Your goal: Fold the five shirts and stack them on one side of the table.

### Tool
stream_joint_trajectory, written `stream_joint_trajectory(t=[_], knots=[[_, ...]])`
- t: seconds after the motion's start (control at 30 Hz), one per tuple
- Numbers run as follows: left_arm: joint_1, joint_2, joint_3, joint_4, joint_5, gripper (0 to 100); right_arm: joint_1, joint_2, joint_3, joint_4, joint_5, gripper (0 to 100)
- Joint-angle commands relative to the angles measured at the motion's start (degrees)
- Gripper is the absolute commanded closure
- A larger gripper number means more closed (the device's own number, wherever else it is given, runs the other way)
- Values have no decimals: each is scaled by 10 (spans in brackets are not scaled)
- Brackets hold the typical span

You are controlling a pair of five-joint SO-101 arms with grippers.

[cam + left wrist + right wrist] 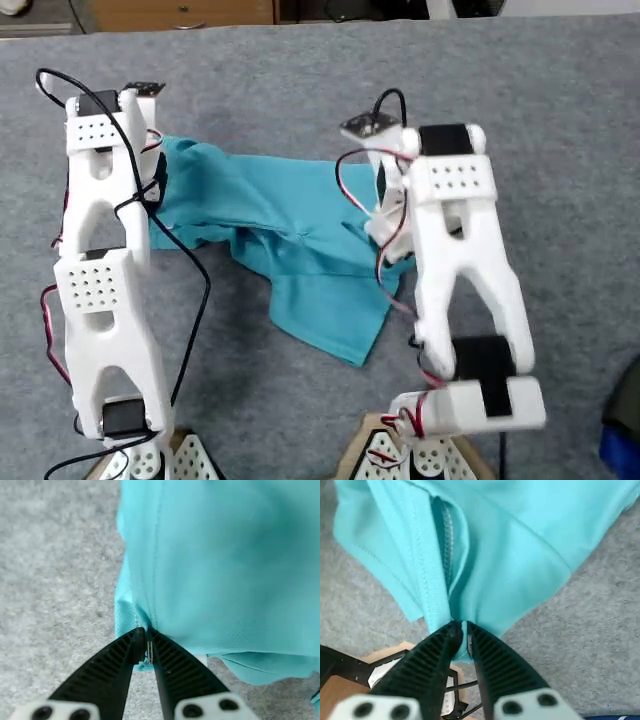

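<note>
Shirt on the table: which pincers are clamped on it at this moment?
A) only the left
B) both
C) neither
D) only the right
B: the left wrist view shows the left pincer shut on an edge of the teal shirt, and the right wrist view shows the right pincer shut on a bunched fold of it.

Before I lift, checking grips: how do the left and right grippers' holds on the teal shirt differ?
The left gripper pinches a flat edge of the teal shirt; the right gripper pinches bunched, folded cloth beside a stitched seam. Grey table lies beside the left gripper's hold; a wooden base shows behind the right gripper's. Both are shut on the shirt.
</note>
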Motion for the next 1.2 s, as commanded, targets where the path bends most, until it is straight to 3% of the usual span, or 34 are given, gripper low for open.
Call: stream_joint_trajectory(t=[0.0,0.3,0.63,0.87,1.17], knots=[[14,-42,0,5,-11,982,-22,-87,83,-25,8,994],[11,-42,25,4,-39,982,-47,-177,279,-133,4,994],[33,-125,122,-3,-85,982,-46,-179,320,-158,7,994],[-5,-138,252,-102,-89,982,-46,-179,350,-182,9,994],[-7,-138,249,-102,-88,982,-46,-179,356,-181,9,994]])
